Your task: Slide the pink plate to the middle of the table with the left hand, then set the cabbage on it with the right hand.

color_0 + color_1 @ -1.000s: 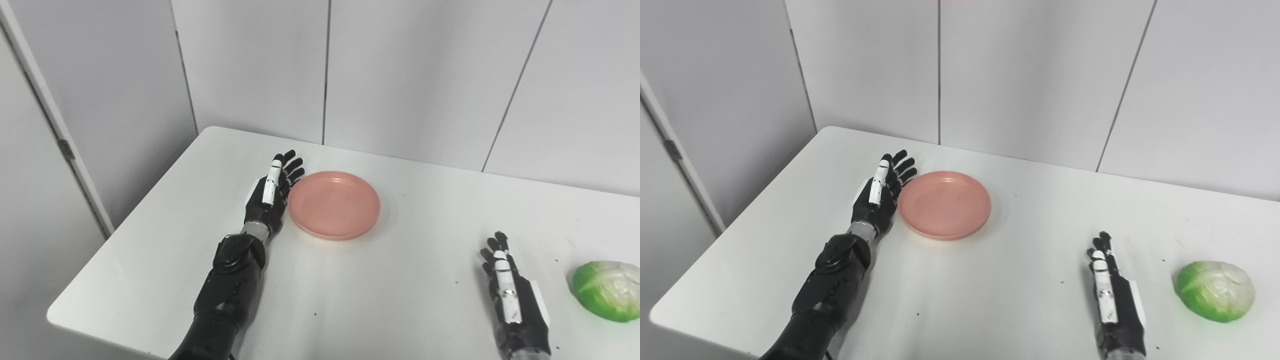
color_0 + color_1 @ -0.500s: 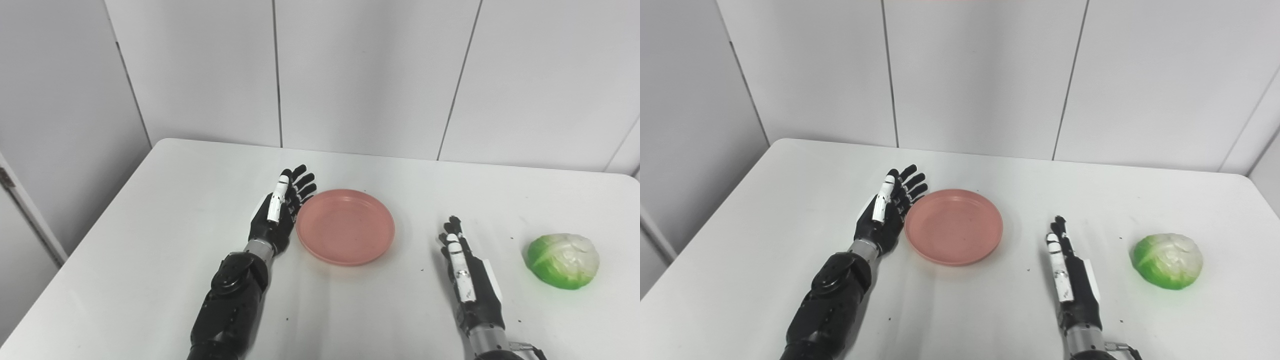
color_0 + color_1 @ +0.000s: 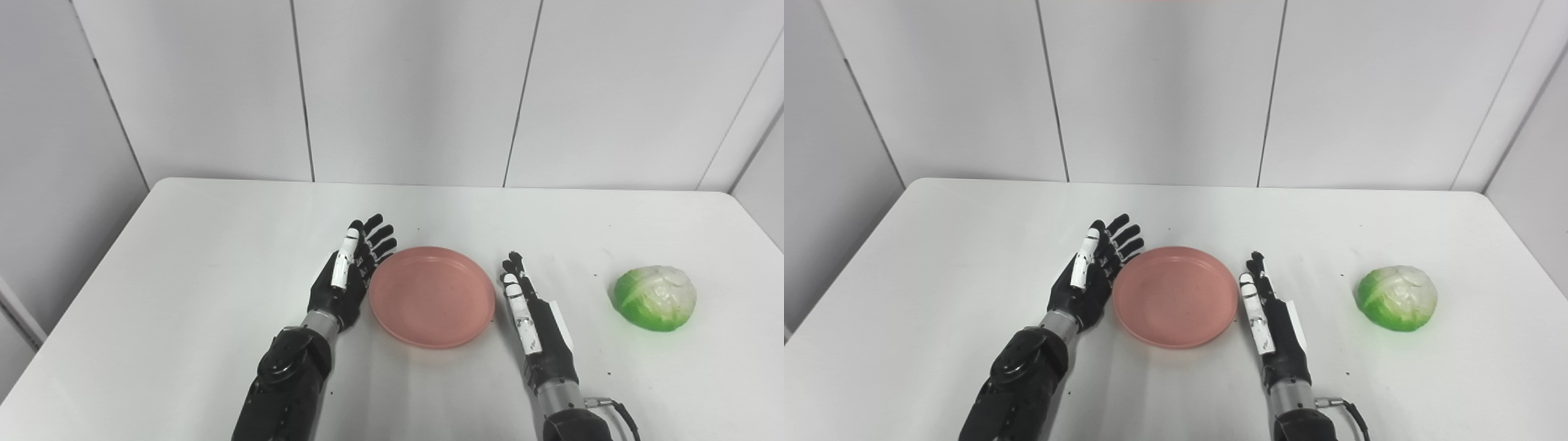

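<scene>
White wall panels fill the upper half of the frame behind a white table (image 3: 184,257). Near the centre, slightly low, sits the pink plate (image 3: 432,295), empty. The left hand (image 3: 349,278) stands on edge against the plate's left rim, fingers straight and slightly fanned, holding nothing. The right hand (image 3: 536,327) lies just beside the plate's right rim, fingers extended together, also empty. At the right of the frame the green cabbage (image 3: 655,297) rests on the table, well apart from both hands.

Left hand (image 3: 346,283) edge-on, fingers spread, right hand (image 3: 539,323) edge-on, fingers straight
</scene>
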Tool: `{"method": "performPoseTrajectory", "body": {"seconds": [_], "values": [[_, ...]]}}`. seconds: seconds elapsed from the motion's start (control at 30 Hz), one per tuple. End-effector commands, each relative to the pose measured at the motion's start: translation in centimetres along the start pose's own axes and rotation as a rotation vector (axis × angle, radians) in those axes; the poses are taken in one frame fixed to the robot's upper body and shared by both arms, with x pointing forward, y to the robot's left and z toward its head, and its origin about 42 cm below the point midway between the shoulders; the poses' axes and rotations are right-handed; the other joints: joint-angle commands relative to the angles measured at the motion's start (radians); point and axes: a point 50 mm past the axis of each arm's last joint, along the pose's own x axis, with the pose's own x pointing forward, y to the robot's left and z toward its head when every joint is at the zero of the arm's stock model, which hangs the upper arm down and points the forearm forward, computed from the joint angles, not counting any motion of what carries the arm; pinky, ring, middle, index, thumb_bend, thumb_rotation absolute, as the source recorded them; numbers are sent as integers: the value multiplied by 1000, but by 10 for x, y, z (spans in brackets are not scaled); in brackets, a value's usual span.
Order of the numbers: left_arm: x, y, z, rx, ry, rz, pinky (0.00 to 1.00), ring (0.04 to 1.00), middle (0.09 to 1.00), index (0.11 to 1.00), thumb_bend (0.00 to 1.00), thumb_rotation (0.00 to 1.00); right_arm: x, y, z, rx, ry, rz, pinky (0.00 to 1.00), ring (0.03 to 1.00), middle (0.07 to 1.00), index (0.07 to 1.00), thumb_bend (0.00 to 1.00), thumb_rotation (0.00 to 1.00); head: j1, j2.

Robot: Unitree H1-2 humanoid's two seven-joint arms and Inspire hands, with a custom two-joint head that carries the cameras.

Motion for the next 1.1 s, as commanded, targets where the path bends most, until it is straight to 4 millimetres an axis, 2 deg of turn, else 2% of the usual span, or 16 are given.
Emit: {"method": "performPoseTrajectory", "body": {"seconds": [0.0,0.3,0.57,0.67,0.7,0.83,0.93,1.07], "values": [[-1,-6,-2,1,16,-25,892,896,903,893,446,1000,10,7,16,0,-60,5,1000,972,970,989,222,1000,-11,1],[-3,0,-1,6,8,-9,898,900,905,900,447,1000,12,7,15,-18,-60,-6,1000,972,969,981,246,1000,-45,5],[-4,3,-2,4,-5,5,916,909,908,900,455,1000,13,0,25,-27,-82,-45,996,956,971,987,212,1000,-79,4],[-4,5,-2,-4,-10,8,921,907,909,901,449,1000,16,-6,29,-46,-118,-71,988,953,972,987,245,1000,-98,1],[-4,5,-2,-4,-11,8,924,909,911,902,450,1000,17,-8,30,-59,-129,-85,955,947,955,967,262,1000,-98,1],[-5,9,-4,-3,-12,7,929,914,915,904,450,1000,25,-21,43,-125,-178,-129,925,941,937,948,272,1000,-143,-10],[-4,12,-6,-7,-14,7,921,911,914,903,450,1000,32,-27,56,-162,-210,-141,975,961,955,962,279,1000,-161,-17],[-5,19,-6,-7,-14,10,908,907,913,902,448,1000,41,-40,71,-277,-271,-166,912,945,950,958,350,1000,-205,-29]]}}
